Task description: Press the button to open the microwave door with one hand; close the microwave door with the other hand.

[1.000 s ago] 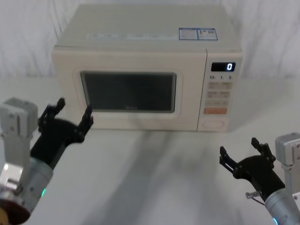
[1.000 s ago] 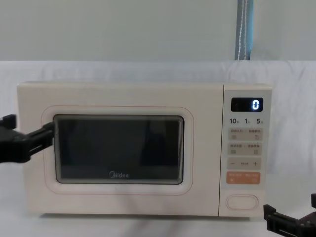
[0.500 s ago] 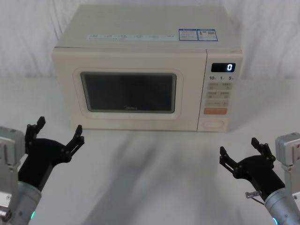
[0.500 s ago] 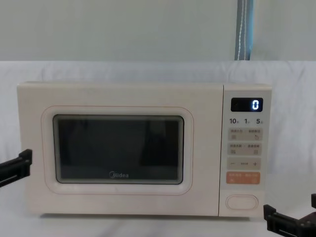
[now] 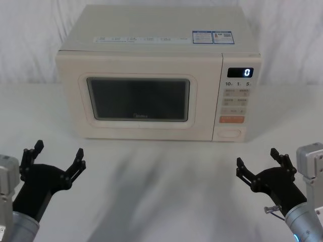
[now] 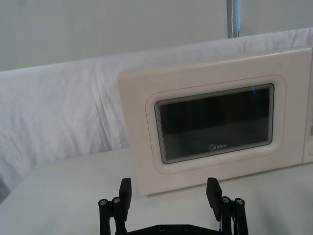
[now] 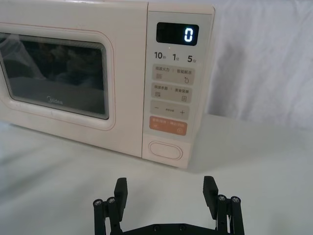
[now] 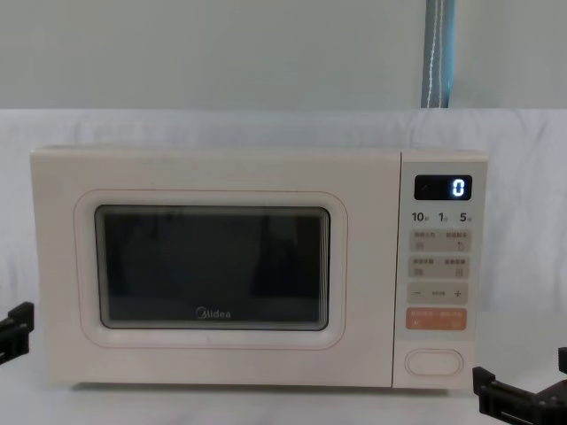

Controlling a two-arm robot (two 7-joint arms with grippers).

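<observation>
At bench rear, microwave [image 5: 151, 73] is set with microwave door [image 5: 139, 98] shut flush. Button [image 7: 165, 150] is seen low on panel. Right gripper [image 5: 261, 169], jaws apart, is best closed first, then one fingertip driven squarely. Left gripper [image 5: 53, 160], jaws apart, is held clear.

You have the microwave [image 5: 156, 75] standing toward the back of the tabletop [image 5: 161, 191], facing you, with draped cloth [image 5: 30, 40] behind it. The microwave door [image 5: 139, 98] sits shut and takes up the left and middle of its front. The control panel [image 5: 237, 98] runs down the right side, display [image 5: 240, 72] at its top and the button [image 5: 229, 133] at its bottom. Your left tool [image 5: 53, 162] hovers over the near left of the tabletop, well in front of the door's left edge, fingers spread. Your right tool [image 5: 258, 164] hovers at the near right, fingers apart, well in front of the panel and slightly to its right.
</observation>
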